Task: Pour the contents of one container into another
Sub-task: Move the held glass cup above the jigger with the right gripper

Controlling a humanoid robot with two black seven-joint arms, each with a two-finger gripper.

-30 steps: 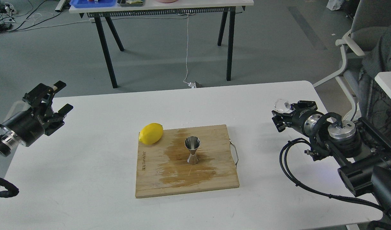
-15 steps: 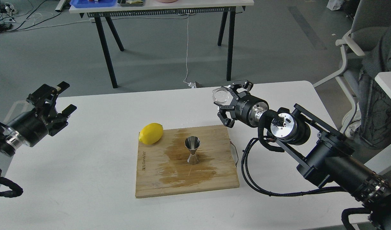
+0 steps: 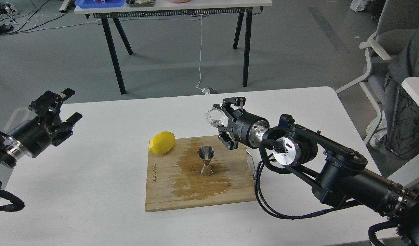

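While the right claw [image 3: 219, 123] grips the glass cup [image 3: 214, 117] tipped sideways above the jigger [image 3: 206, 160], left claw [image 3: 64, 107] hangs wide open off the worktop's [image 3: 93, 191] left edge.

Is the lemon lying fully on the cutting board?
No, the lemon overhangs the board's far left corner, partly above the table.

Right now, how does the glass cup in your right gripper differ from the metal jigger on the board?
The glass cup is clear; the jigger is shiny opaque steel. The cup is held in the air by my right gripper and tipped on its side; the jigger stands upright on the wet cutting board, untouched. The cup looks straight-walled; the jigger pinches to a narrow waist. Both are small open vessels.
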